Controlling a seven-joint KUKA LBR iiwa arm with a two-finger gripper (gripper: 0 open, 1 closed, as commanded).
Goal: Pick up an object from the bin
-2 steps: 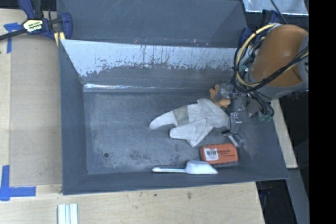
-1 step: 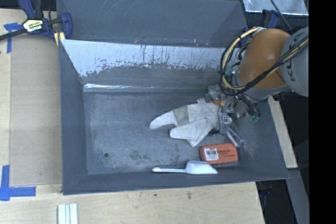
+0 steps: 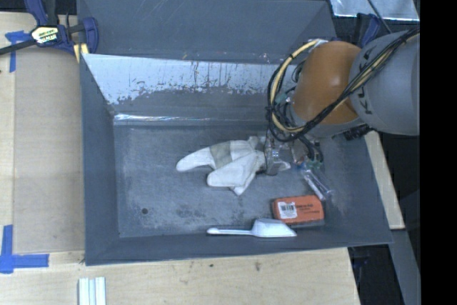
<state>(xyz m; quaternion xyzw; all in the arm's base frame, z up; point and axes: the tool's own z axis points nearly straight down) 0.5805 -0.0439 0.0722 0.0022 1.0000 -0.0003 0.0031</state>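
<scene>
Gripper stands low in the grey bin, against the right edge of a crumpled white cloth lying mid-floor at its 9 o'clock; its grip state cannot be told. Orange labelled box at 5 o'clock; white plastic scoop at 6 o'clock.

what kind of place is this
Probably a robotics lab's grasping test rig: a robot arm reaches into a grey metal bin holding odd loose things, a crumpled white cloth, an orange packet with a barcode label and a white plastic scoop.
</scene>
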